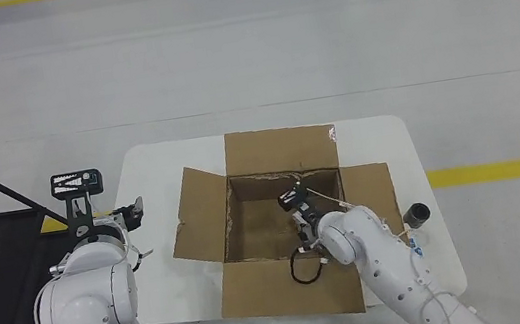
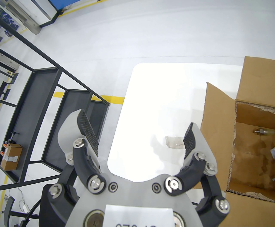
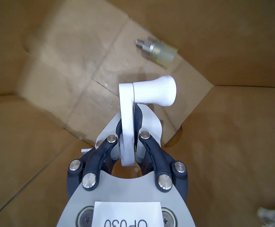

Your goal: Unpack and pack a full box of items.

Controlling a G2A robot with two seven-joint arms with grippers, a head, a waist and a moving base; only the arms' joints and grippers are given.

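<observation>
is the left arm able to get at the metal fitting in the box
Probably, but tight: the box is open-topped and the left hand is open, yet the right hand, holding a white handle, sits inside near the fitting.

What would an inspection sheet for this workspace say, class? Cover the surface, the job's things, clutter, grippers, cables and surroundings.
Surface: white table, with the box in its middle.
Job's things: box open, flaps out; white part held inside it; stud cylinder lying on the box floor; dark cylinder on the table outside the box.
Clutter: tape scrap on the table.
Grippers: left gripper open, above the table's edge; right gripper inside the box, shut on the white part.
Cables: black loop by the right arm, over the box's near flap.
Surroundings: black rack beside the table, with a carton on a shelf; yellow line on the floor.
</observation>
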